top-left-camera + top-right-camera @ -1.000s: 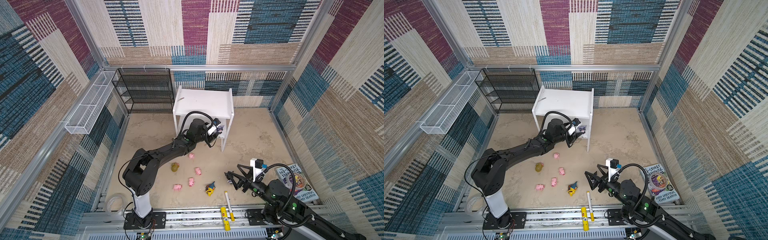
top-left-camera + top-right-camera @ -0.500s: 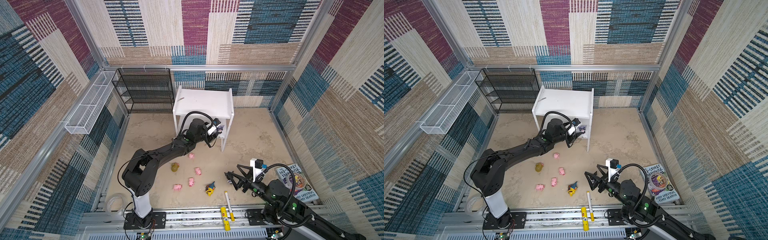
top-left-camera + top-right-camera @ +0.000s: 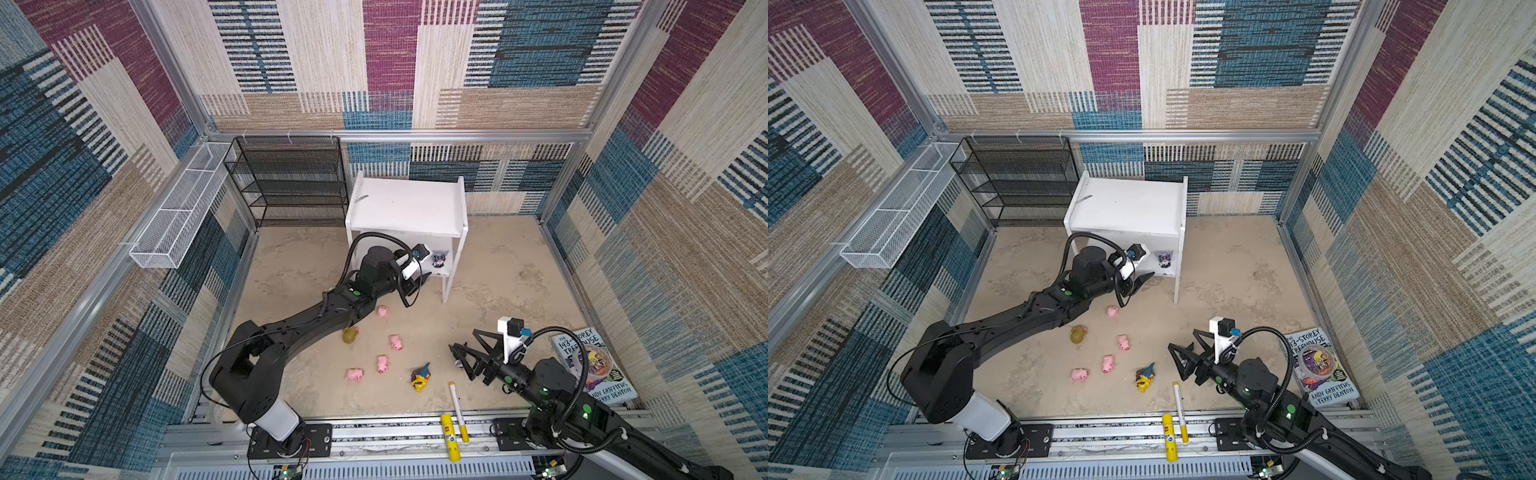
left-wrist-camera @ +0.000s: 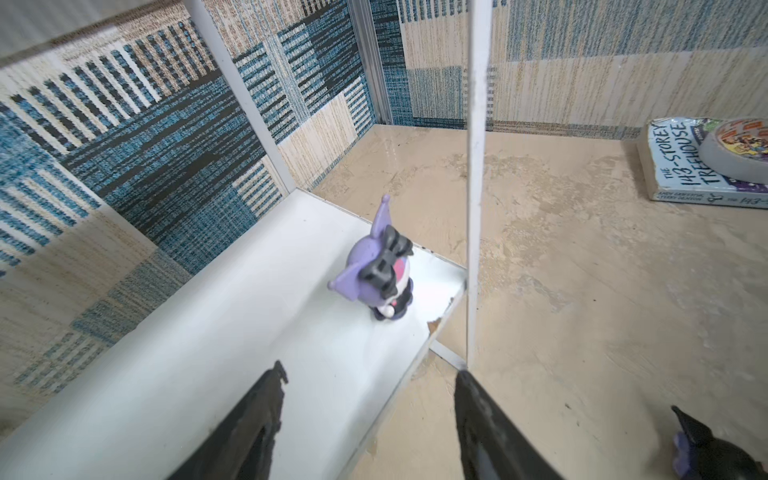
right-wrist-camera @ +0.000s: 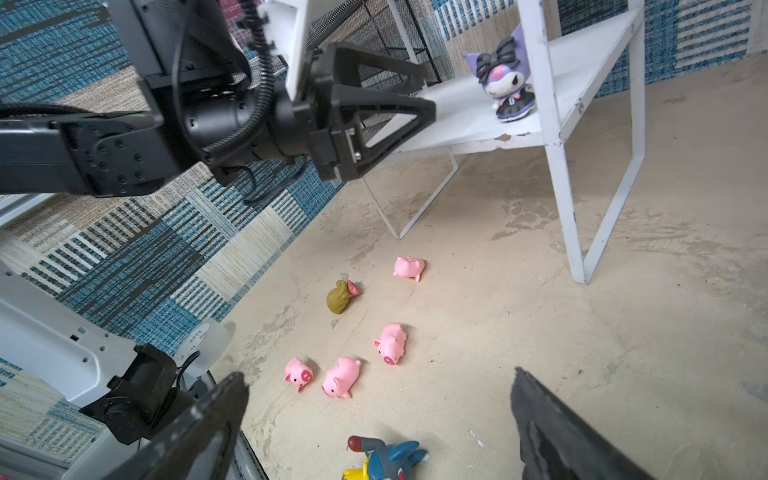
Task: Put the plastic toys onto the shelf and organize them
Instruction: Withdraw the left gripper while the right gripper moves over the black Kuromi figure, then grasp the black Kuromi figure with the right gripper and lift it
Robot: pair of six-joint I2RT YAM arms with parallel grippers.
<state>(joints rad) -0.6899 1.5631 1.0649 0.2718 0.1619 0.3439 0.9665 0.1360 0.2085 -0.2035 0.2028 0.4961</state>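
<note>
Big-eared figure upright on shelf lower board, right end. Four pigs on floor before shelf. Mesh rack left of shelf. Book far right.

You are looking at a white two-tier board shelf with a smooth painted finish and a soft sheen. The corner of its lower board is chipped, baring a rough brown core. The purple-and-black big-eared plastic figurine looks smooth and faintly glossy, and so do the pink plastic pigs. The beige worktop is matt, mottled and rough. The walls look like coarse woven cloth, the black rack like fine metal mesh, and the blue book has a paper cover.
</note>
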